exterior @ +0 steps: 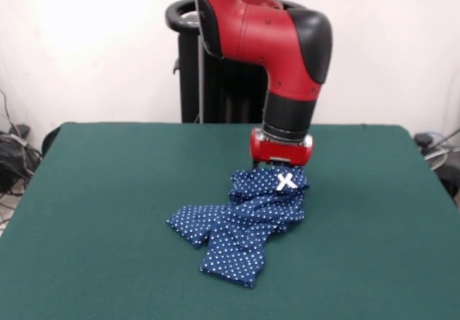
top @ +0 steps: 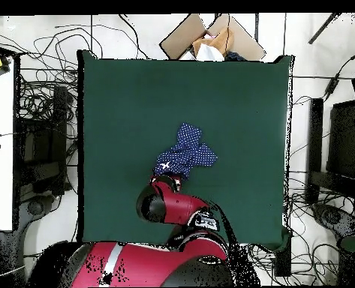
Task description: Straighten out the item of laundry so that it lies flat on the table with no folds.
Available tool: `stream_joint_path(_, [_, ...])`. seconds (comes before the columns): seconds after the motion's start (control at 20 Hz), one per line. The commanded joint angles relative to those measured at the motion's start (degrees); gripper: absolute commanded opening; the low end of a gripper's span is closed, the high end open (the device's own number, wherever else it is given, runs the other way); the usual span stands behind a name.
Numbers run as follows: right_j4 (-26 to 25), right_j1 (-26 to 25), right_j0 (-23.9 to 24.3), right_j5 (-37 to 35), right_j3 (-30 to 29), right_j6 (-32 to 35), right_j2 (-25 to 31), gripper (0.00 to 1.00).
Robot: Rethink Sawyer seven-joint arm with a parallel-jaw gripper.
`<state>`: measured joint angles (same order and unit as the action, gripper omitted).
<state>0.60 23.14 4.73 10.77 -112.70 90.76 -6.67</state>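
The navy-blue polka-dot trousers (exterior: 241, 226) lie crumpled on the green table (exterior: 108, 212), with both legs spread toward the camera and the waistband bunched up at the far end. A small white bow (exterior: 286, 182) shows on the waistband. My gripper (exterior: 280, 167) is right at the waistband, just behind the bow; the red wrist block hides its fingers. In the overhead view the trousers (top: 186, 156) lie near the table's (top: 120, 112) middle, with the arm's wrist (top: 165, 184) at their lower left end.
A cardboard box (top: 210, 37) sits just beyond the table's far edge in the overhead view. Cables and equipment lie on the floor around the table. The robot's black pedestal (exterior: 208, 83) stands behind the table.
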Motion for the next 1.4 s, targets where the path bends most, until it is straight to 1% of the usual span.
stream_joint_path(0.05, [4.1, -4.1, 0.6, 2.0, 1.3, 15.8, 7.0, 1.00])
stream_joint_path(0.1, [3.7, -4.0, 0.8, 2.2, 1.2, 15.5, 7.1, 1.00])
stream_joint_path(0.15, [3.4, -3.9, 0.5, 2.1, 1.5, 14.9, 6.7, 0.00])
stream_joint_path(0.3, [5.2, -2.2, -0.6, -1.5, 0.9, 14.8, 5.5, 0.00])
stream_joint_path(0.4, [6.1, 0.4, -1.6, -5.0, 0.0, 14.2, 4.4, 0.00])
stream_joint_path(0.45, [6.3, 2.3, -2.2, -7.9, -0.3, 13.3, 3.4, 0.00])
stream_joint_path(0.65, [5.7, 5.6, -3.2, -13.7, -0.7, 10.8, 1.1, 0.00])
stream_joint_path(0.8, [5.2, 7.8, -6.2, -20.5, -0.4, 9.2, -3.2, 0.00])
stream_joint_path(0.85, [4.5, 8.5, -5.6, -20.9, -1.0, 9.1, -3.0, 0.00])
stream_joint_path(0.95, [2.0, 11.3, -2.9, -21.6, -3.8, 8.1, -1.5, 0.00])
stream_joint_path(1.1, [-0.6, 16.3, -0.5, -24.6, -8.0, 6.3, -0.8, 0.00])
stream_joint_path(1.15, [-1.2, 17.0, -0.3, -24.5, -9.0, 6.2, -0.9, 0.00])
stream_joint_path(1.25, [-2.5, 15.9, 0.2, -21.4, -10.7, 6.9, -0.8, 0.00])
stream_joint_path(1.3, [-3.3, 14.5, 0.7, -19.1, -11.1, 7.4, -0.5, 0.00])
stream_joint_path(1.4, [-5.6, 9.9, 2.6, -12.8, -11.2, 7.9, 0.7, 0.00])
